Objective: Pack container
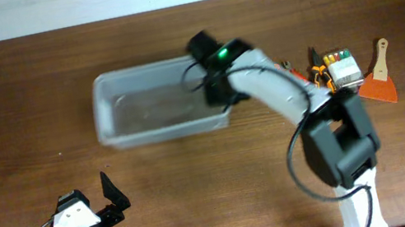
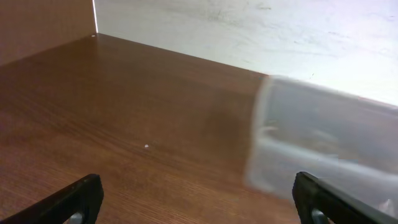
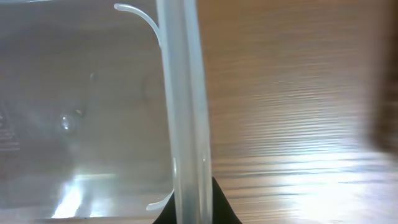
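The container [image 1: 114,112] is a clear plastic bin, empty, at the table's middle back. It shows blurred in the left wrist view [image 2: 323,143] and close up in the right wrist view [image 3: 93,112]. My right gripper [image 1: 215,90] is shut on the container's right rim [image 3: 183,124], one finger on each side of the wall. My left gripper [image 1: 109,198] is open and empty near the front left, well apart from the container. Hand tools lie to the right: an orange-handled tool [image 1: 319,74], a bit case [image 1: 342,68] and an orange scraper [image 1: 381,82].
The tools sit in a cluster at the back right beside my right arm [image 1: 331,132]. A white wall [image 2: 249,31] bounds the table's far edge.
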